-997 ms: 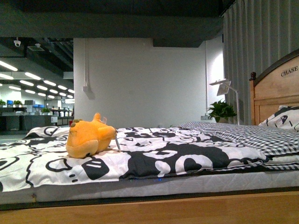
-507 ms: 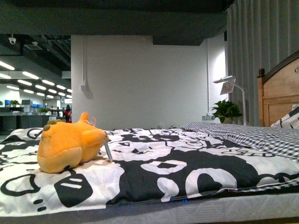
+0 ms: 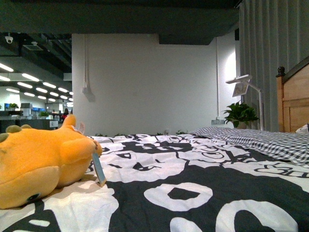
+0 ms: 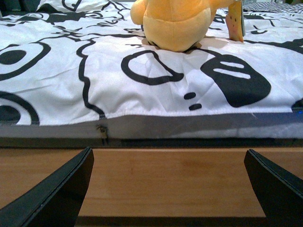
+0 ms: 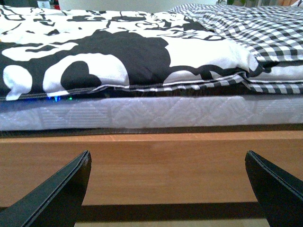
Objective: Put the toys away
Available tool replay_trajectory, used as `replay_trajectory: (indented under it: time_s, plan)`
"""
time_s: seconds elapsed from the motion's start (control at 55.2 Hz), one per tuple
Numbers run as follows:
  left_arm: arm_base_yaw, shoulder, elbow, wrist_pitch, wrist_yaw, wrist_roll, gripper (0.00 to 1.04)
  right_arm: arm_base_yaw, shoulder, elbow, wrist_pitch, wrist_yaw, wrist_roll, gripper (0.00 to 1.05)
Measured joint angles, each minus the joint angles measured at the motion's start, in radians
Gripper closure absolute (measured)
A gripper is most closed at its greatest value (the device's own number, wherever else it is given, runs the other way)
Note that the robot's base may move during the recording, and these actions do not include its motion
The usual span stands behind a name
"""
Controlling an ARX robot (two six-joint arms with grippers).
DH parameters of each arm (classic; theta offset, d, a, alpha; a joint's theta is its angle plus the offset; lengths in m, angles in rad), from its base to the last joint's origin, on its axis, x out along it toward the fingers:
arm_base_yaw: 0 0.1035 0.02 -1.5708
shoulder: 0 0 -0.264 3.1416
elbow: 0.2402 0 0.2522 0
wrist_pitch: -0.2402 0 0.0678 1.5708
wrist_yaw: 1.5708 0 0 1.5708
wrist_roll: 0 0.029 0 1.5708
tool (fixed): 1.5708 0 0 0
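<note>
An orange-yellow plush toy (image 3: 41, 162) lies on the black-and-white patterned quilt at the left of the front view, a paper tag (image 3: 98, 169) hanging at its side. The left wrist view shows the same toy (image 4: 176, 23) further back on the bed, beyond the wooden bed rail (image 4: 165, 179). My left gripper (image 4: 168, 189) is open in front of that rail, nothing between its black fingers (image 4: 57, 194). My right gripper (image 5: 168, 189) is open too, facing the rail (image 5: 165, 165) and mattress further along the bed, with no toy in its view. Neither arm shows in the front view.
The quilt (image 3: 193, 188) covers the bed, with a checked blanket (image 3: 260, 140) toward the wooden headboard (image 3: 293, 101) at the right. A white mattress edge (image 5: 151, 113) sits above the rail. A potted plant (image 3: 240, 115) and lamp (image 3: 241, 87) stand behind the bed.
The front view has closed in on the bed: the plush toy has grown much larger and slid to the left edge, and the headboard has moved toward the right edge.
</note>
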Motion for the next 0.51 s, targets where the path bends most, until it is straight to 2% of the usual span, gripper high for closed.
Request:
replay_trajectory:
  time_s: [0.507]
  plan:
    - [0.0,0.0,0.0,0.0,0.003,0.0,0.06,0.0,0.0,0.0,0.0,0.004,0.0,0.07]
